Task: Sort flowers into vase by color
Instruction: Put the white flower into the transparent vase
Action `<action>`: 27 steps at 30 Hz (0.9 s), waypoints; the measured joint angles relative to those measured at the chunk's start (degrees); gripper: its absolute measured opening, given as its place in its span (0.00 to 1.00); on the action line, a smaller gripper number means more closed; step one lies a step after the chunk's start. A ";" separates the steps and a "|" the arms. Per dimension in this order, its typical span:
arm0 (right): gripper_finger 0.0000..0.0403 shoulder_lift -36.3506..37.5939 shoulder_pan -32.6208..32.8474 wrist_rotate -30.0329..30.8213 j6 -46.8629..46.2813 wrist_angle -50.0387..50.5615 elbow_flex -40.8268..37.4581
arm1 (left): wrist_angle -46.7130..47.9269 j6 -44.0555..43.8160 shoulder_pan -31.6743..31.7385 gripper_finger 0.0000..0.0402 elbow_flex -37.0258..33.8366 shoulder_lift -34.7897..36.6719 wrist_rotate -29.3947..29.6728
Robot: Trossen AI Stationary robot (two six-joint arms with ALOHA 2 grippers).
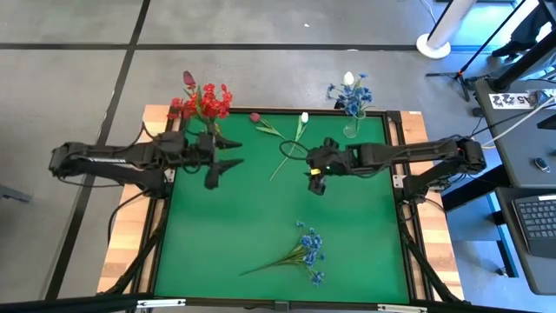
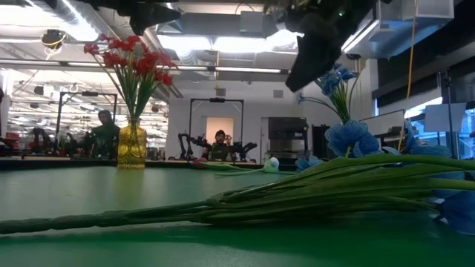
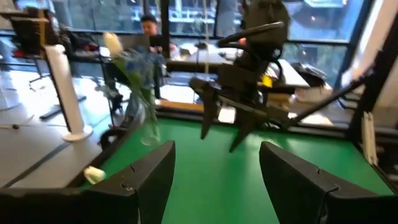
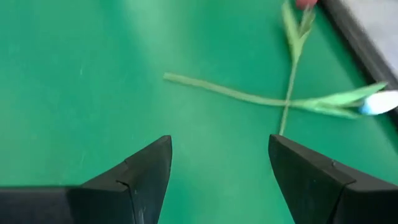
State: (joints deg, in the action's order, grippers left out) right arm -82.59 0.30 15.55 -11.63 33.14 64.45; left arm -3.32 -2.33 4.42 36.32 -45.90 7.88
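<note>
Both pincers are partly open and holding nothing. Right pincer [image 1: 318,180] hangs over the green mat [image 1: 261,217], with the white tulip [image 1: 303,118] and red tulip [image 1: 255,117] lying crossed just ahead of it. Left pincer [image 1: 221,162] sits beside the red bunch [image 1: 205,102] in its vase. Blue bunch [image 1: 306,250] lies well to the near side of both.

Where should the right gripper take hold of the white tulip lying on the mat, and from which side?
Probably on the bare green stem of the white tulip, below the bud and away from where the red tulip stem crosses it. Come from straight above: it lies flat on the green mat, and the open right gripper hovers nearby.
</note>
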 joint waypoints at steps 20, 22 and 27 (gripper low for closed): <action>0.66 -0.98 5.74 -3.73 -11.66 4.57 -5.63 | 1.80 -7.78 -22.47 0.57 0.00 -19.96 8.02; 0.66 -0.98 7.86 -1.24 -15.05 2.03 -7.46 | 1.80 -8.94 -24.17 0.57 0.00 -21.50 12.81; 0.66 -0.98 9.25 8.82 -22.11 -8.55 -11.34 | 0.66 -11.71 -25.48 0.57 0.00 -22.61 21.49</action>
State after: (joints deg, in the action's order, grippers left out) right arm -83.57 9.56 24.36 -33.74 24.59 53.11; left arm -2.66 -14.04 -21.06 36.32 -68.51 29.37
